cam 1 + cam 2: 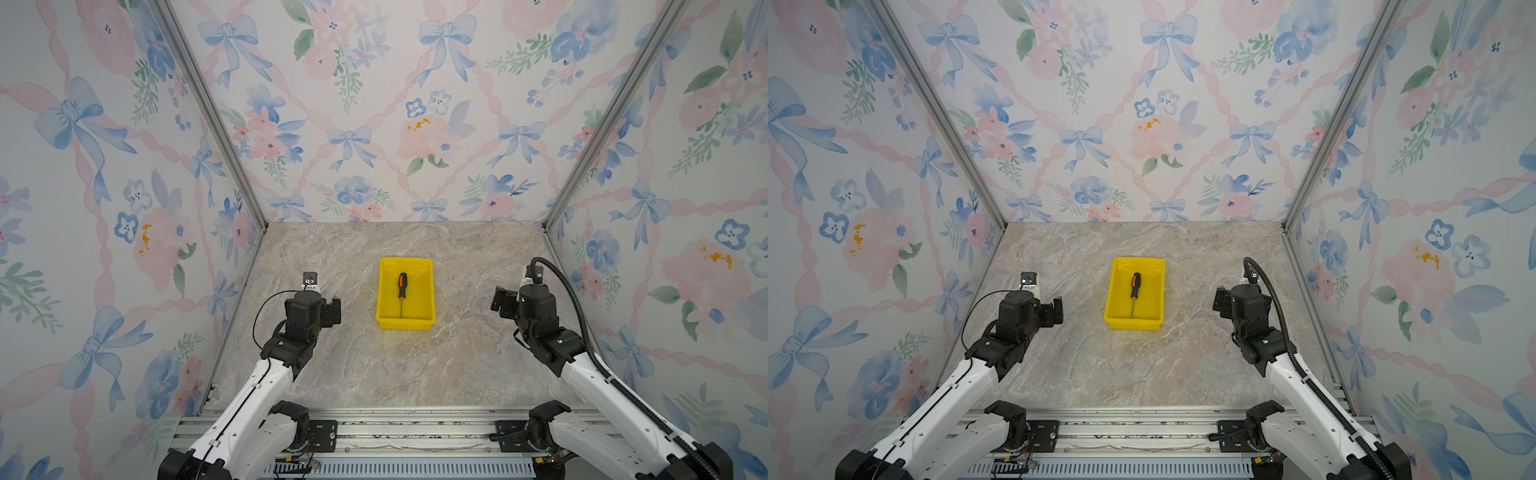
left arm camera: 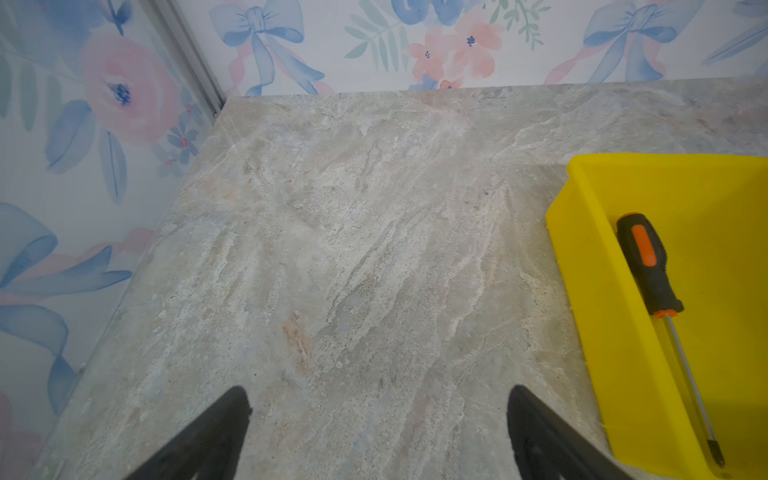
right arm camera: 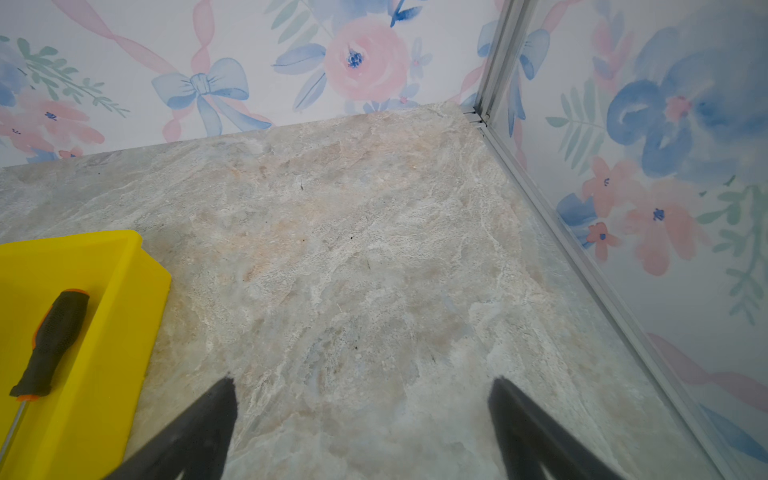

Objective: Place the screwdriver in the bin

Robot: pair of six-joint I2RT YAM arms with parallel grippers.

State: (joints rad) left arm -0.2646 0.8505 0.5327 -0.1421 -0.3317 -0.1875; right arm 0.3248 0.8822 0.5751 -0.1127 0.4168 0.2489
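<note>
Unlike the right wrist view, the left wrist view shows the screwdriver (image 2: 648, 266) whole inside the bin (image 2: 582, 270); left gripper (image 2: 379, 392) and right gripper (image 3: 363, 380) gape, empty.

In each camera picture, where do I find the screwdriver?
In a top view: the screwdriver lies near mid-picture, handle uppermost.
In a top view: same, slightly left of centre.
Left wrist: whole length shows, inside the bin.
Right wrist: only handle and some shaft show.
Shared landmark: the yellow bin.
</note>
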